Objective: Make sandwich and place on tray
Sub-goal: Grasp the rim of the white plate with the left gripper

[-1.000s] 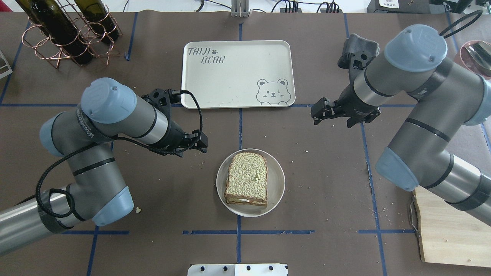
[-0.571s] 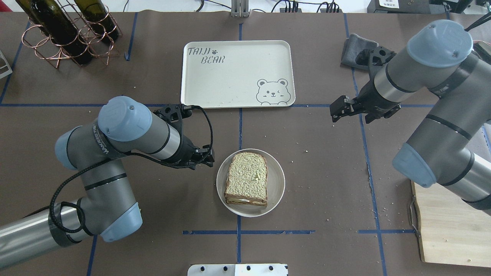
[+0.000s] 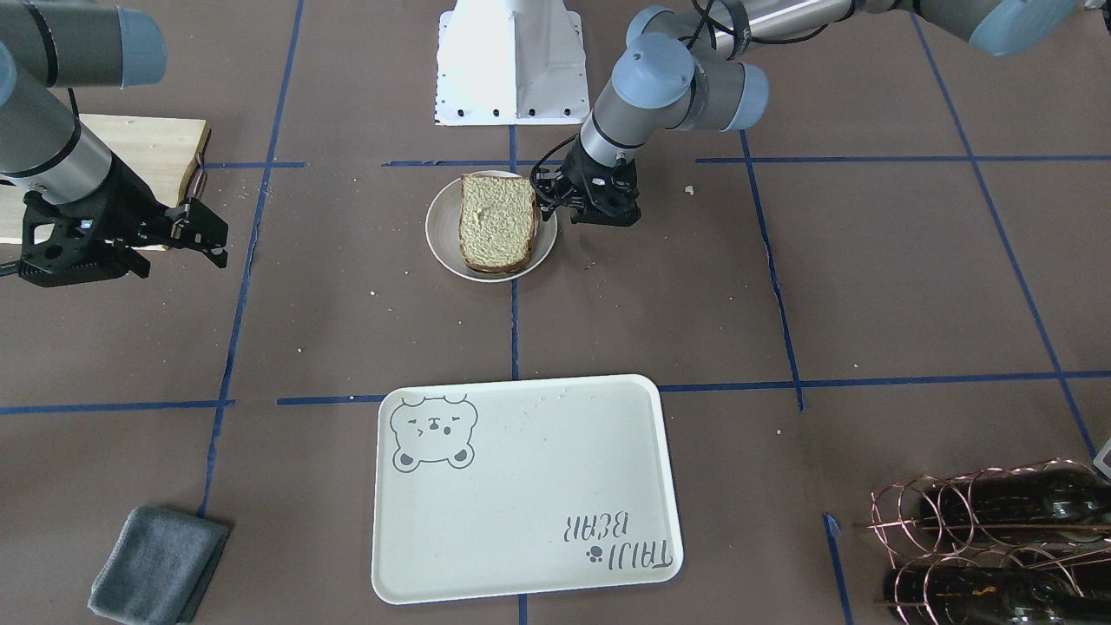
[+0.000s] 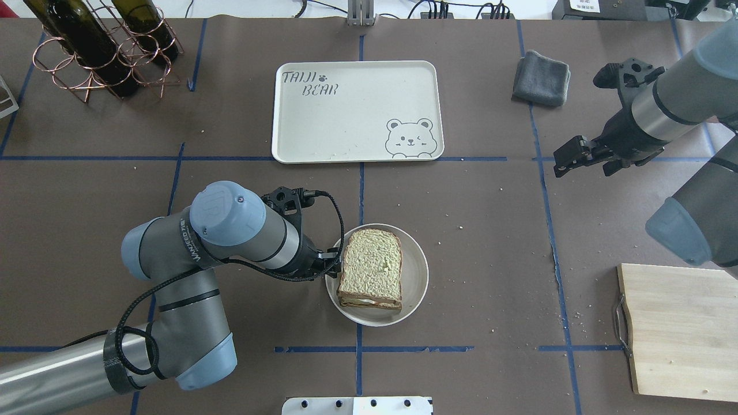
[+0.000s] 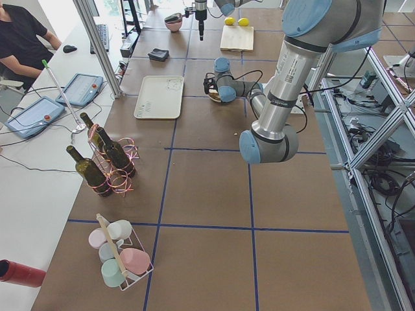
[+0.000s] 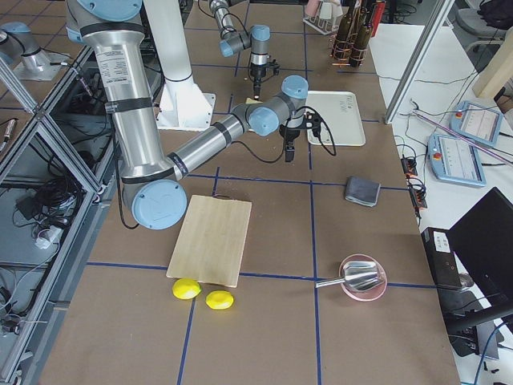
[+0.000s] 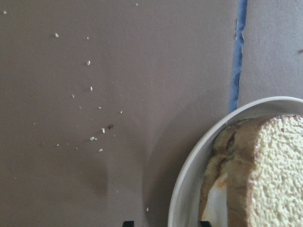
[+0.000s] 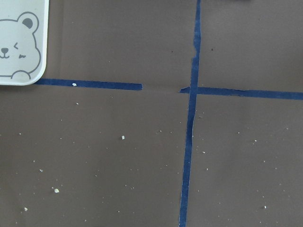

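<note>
The sandwich [image 4: 370,266], greenish-tan bread with white egg showing at its edge, lies on a round off-white plate [image 4: 418,271] in the middle of the table. My left gripper [image 4: 333,263] is low at the plate's left rim, right beside the sandwich [image 3: 496,221]. It is half open and closing; in the left wrist view its two fingertips straddle the plate rim [image 7: 189,165], with the sandwich [image 7: 265,175] just inside. My right gripper [image 4: 562,160] is open and empty, far to the right of the cream bear tray [image 4: 357,109], which holds nothing.
A wire rack of wine bottles [image 4: 98,46] stands at the far left. A folded grey cloth [image 4: 541,70] lies right of the tray. A wooden cutting board [image 4: 680,331] sits near right. Crumbs dot the brown table cover.
My left gripper has moved right and toward the near edge, down to the plate's left rim. My right arm has drawn back to the right, uncovering the grey cloth.
</note>
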`<state>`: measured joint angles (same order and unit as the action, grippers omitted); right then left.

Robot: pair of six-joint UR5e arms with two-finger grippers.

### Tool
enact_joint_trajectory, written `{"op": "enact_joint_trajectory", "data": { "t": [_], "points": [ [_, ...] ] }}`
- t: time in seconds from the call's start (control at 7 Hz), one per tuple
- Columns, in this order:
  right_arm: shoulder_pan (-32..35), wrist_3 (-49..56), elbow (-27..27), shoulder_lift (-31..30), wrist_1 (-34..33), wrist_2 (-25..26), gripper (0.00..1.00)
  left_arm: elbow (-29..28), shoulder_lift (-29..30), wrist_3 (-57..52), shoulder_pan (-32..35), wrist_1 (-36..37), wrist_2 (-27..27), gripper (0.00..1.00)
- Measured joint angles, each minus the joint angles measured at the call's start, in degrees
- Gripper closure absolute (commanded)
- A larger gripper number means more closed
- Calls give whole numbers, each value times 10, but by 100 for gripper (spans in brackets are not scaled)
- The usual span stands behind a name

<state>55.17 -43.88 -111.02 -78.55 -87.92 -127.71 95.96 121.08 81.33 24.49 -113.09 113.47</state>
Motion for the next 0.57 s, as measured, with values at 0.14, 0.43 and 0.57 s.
{"op": "enact_joint_trajectory", "data": {
  "t": [0.14, 0.43, 0.57],
  "points": [
    [8, 14, -1, -10, 2, -2, 0, -3, 1, 0, -1, -1, 0, 53],
    [17, 25, -4, -18, 1, -6, 0, -8, 4, 0, -4, -2, -6, 54],
    [21, 27, -4, -19, 1, -12, 0, -11, 7, 0, -4, -3, -9, 56]
  ]
}}
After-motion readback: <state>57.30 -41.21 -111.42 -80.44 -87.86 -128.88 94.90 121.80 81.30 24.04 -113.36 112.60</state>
